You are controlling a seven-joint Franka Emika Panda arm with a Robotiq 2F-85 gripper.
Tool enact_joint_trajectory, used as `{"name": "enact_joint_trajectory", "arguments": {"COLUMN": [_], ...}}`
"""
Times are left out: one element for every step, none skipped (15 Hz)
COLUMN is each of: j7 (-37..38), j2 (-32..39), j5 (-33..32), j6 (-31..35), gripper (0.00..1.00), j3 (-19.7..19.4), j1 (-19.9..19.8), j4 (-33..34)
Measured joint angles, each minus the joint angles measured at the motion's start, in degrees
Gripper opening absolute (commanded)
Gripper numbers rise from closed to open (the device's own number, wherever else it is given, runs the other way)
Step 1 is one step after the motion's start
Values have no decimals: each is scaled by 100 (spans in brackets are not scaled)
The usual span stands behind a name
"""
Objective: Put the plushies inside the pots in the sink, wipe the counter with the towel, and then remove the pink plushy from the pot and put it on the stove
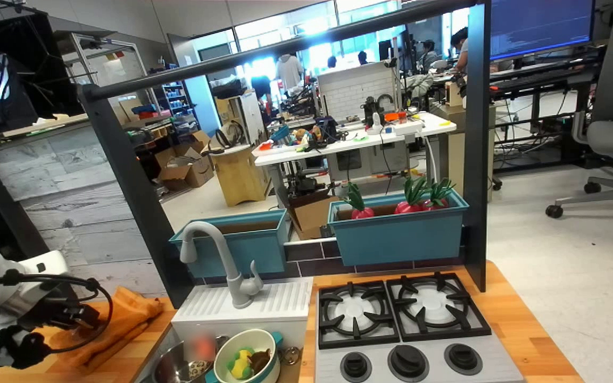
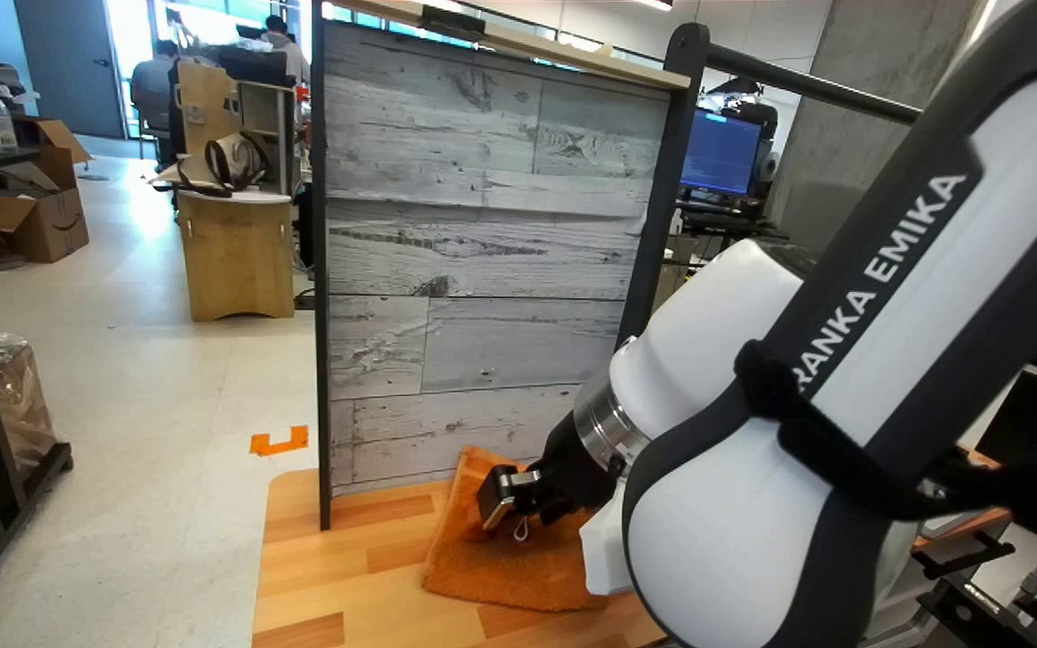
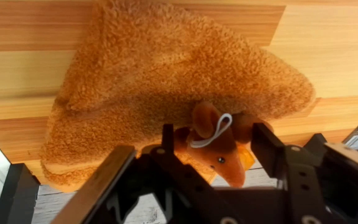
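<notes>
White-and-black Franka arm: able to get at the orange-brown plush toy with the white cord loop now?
Likely yes: the orange-brown plush toy sits between the jaws of the black claw, with nothing visible in the way. Can't tell whether it's gripped.

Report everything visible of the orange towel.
The orange towel looks like thick, looped terry cloth, folded and rumpled. It lies on the wooden counter beside the sink, one edge rising in front of the plank panel. A brownish plush toy overlaps it in the wrist view; whether they touch is unclear.
</notes>
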Motion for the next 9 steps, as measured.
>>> {"name": "enact_joint_trajectory", "arguments": {"j7": [0,0,-1,-4,-15,-19,-31,-49,-68], "j2": [64,113,144,148,135,98,18,-106,-269], "j5": [9,18,27,59,110,167,255,378,557], "j6": [0,0,0,0,0,-5,-6,-7,-11], "gripper": [27,20,12,5,0,0,0,1,2], "j3": [-53,-94,-123,-148,-173,-212,-278,-372,-519], "j1": [46,85,113,141,178,231,314,424,574], "j4": [70,129,167,174,161,121,32,-112,-305]}}
